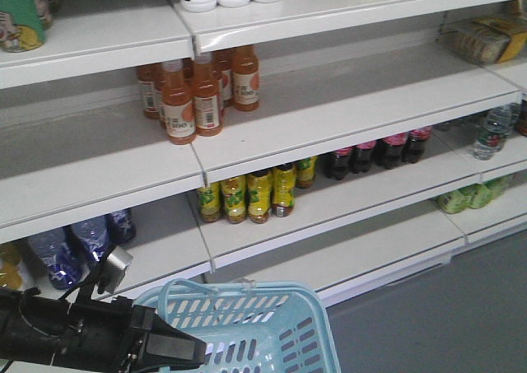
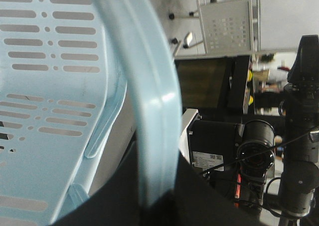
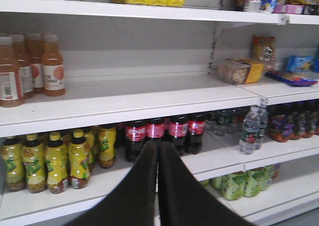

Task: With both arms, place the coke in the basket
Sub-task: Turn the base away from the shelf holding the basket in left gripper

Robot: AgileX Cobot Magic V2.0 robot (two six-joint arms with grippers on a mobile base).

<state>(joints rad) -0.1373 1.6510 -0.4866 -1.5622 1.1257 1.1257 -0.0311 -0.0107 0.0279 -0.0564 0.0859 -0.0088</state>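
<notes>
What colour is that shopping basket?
Light blue. The basket shows best in the exterior front-facing view.

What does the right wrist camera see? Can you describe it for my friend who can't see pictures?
The right end effector, its two black fingers pressed shut, points at dark cola bottles with red labels on a white store shelf. Yellow-green bottles stand to their left, water bottles to their right, and orange drink bottles on the shelf above.
</notes>
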